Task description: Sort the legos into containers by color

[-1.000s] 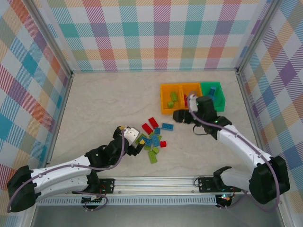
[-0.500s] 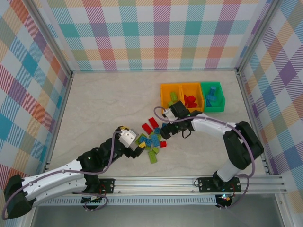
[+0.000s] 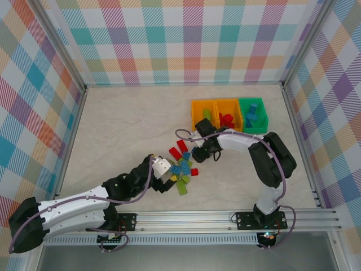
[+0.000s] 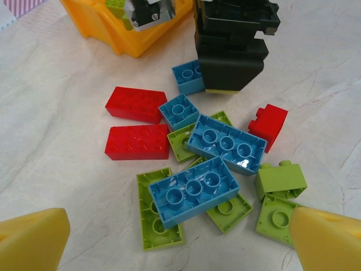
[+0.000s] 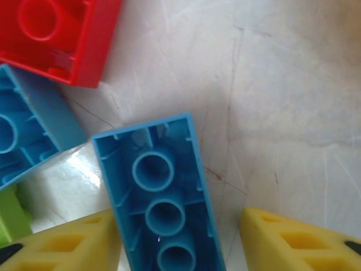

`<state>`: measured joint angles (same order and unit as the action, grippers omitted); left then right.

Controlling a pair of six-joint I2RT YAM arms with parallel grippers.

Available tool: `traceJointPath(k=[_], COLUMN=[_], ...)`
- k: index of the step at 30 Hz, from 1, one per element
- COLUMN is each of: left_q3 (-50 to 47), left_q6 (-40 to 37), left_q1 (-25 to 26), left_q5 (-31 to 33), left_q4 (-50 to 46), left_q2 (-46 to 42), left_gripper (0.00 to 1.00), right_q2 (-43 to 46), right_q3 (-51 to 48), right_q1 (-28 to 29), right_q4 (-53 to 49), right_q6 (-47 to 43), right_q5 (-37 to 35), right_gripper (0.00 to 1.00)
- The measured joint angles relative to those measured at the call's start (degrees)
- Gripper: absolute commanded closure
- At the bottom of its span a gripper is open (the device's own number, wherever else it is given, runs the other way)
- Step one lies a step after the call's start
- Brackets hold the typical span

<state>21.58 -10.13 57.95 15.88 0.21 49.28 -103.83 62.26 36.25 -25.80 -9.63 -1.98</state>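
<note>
Brick sorting on the pale table [image 3: 124, 124]
We see three bins [image 3: 193, 121] at the far right (two orange, one green), our left gripper [image 4: 180, 237] wide open above the loose bricks [image 3: 181, 166] mid-table, and our right gripper [image 5: 180, 240] straddling a blue brick [image 5: 155, 192], jaws apart with a gap at one finger.

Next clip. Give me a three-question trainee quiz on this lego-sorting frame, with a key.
1. True or false: the green bin holds blue legos.
2. Which colour is the brick lying between the fingers of the right gripper? A red, B blue, C lime.
3. Fill in: the leftmost orange bin holds ___ legos.
Key: 1 true; 2 B; 3 lime green.
</note>
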Motion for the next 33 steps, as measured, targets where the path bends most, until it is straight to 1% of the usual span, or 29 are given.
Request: traceJointPath(k=[4, 5, 6, 7, 9, 10, 12, 15, 17, 18, 20, 23, 26, 29, 31, 32, 33], left_q3=[0.0, 0.0, 0.0, 0.0, 0.0, 0.0, 0.0, 0.0, 0.0, 0.0, 0.0, 0.0, 0.0, 0.0, 0.0, 0.0, 0.0], left_q6=[-0.1, -0.2, -0.2, -0.2, -0.2, -0.2, -0.2, -0.2, -0.2, -0.2, -0.2, -0.2, -0.2, -0.2, -0.2, -0.2, -0.2], left_q1=[0.0, 0.0, 0.0, 0.0, 0.0, 0.0, 0.0, 0.0, 0.0, 0.0, 0.0, 0.0, 0.0, 0.0, 0.0, 0.0, 0.0], left_q5=[-1.4, -1.9, -2.5, -3.0, -3.6, -3.9, -4.1, -4.1, -4.1, -4.1, -4.0, -4.0, -3.8, -3.8, -3.8, -3.8, -3.7], left_q4=[0.2, 0.3, 0.4, 0.5, 0.8, 1.0, 1.6, 1.9, 1.9, 1.9, 1.9, 1.9, 1.9, 1.9, 1.9, 1.9, 1.9], left_q2=[0.2, 0.2, 0.2, 0.2, 0.2, 0.2, 0.1, 0.1, -0.1, -0.2, -0.6, -1.2, -1.5, -1.5, -1.5, -1.5, -1.5], left_gripper=[0.00, 0.00, 0.00, 0.00, 0.00, 0.00, 0.00, 0.00, 0.00, 0.00, 0.00, 0.00, 0.00, 0.00, 0.00, 0.00, 0.00], right_q2=[2.0, 3.3, 4.8, 6.2, 8.8, 10.5, 16.8, 25.0, 28.8, 30.2, 32.0, 30.9, 24.4, 16.2, 11.6, 9.2, 7.1], right_q3=[-2.6, -4.0, -5.4, -6.5, -7.7, -9.2, -13.0, -15.4, -15.6, -15.6, -15.6, -14.4, -9.6, -3.3, 0.3, 2.2, 3.9], right_q1=[0.0, 0.0, 0.0, 0.0, 0.0, 0.0, -0.1, -1.6, -5.0, -7.6, -14.8, -26.0, -33.6, -37.9, -39.5, -40.2, -40.6], right_q4=[0.8, 0.9, 0.9, 0.7, 0.8, 2.8, 4.2, 5.7, 7.7, 8.9, 11.5, 14.2, 14.7, 15.5, 15.8, 15.7, 15.6], right_q6=[2.6, 3.6, 4.2, 4.8, 6.1, 6.9, 9.2, 12.9, 15.8, 17.3, 20.8, 25.4, 28.6, 30.8, 31.9, 32.3, 32.8], right_q5=[-2.6, -3.2, -3.7, -3.9, -4.6, -4.8, -5.9, -6.7, -6.4, -5.7, -3.7, -1.4, 1.1, 3.9, 4.9, 5.4, 5.8], right_gripper=[0.65, 0.75, 0.81, 0.83, 0.84, 0.86, 0.87, 0.87, 0.87, 0.86, 0.86, 0.86, 0.84, 0.80, 0.78, 0.75, 0.69])
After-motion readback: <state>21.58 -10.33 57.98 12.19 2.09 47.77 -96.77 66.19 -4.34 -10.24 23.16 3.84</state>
